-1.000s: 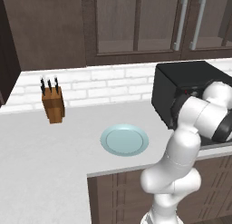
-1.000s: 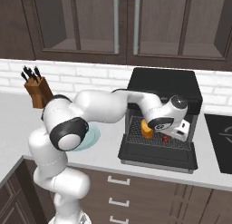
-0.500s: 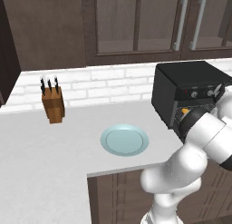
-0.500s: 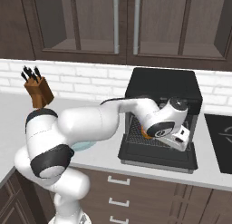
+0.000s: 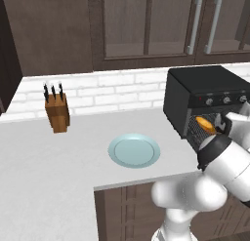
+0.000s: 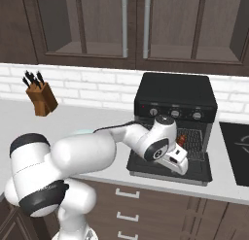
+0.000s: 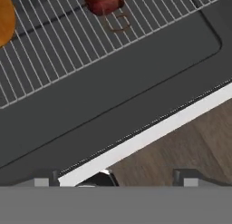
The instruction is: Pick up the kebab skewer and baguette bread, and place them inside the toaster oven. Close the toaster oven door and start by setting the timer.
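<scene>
The black toaster oven (image 6: 175, 94) stands on the counter with its door (image 6: 194, 172) folded down flat. On the wire rack inside lie the orange baguette bread (image 5: 205, 124) and the red-brown kebab skewer (image 6: 181, 138). In the hand view the baguette bread (image 7: 5, 19) sits at the top left and the kebab skewer (image 7: 104, 1) at the top middle, beyond the dark door (image 7: 113, 96) and the white counter edge (image 7: 149, 134). My gripper (image 6: 179, 161) hovers over the lowered door, outside the oven. The gripper (image 7: 113, 181) is open with nothing between its fingers.
A pale blue plate (image 5: 134, 150) lies on the white counter left of the oven. A brown knife block (image 5: 57, 112) stands near the brick wall at the far left. A dark cooktop (image 6: 238, 151) lies right of the oven. Cabinets hang above.
My hand has drawn back out of the oven cavity and now sits lower, over the open door. The baguette bread stays on the rack.
</scene>
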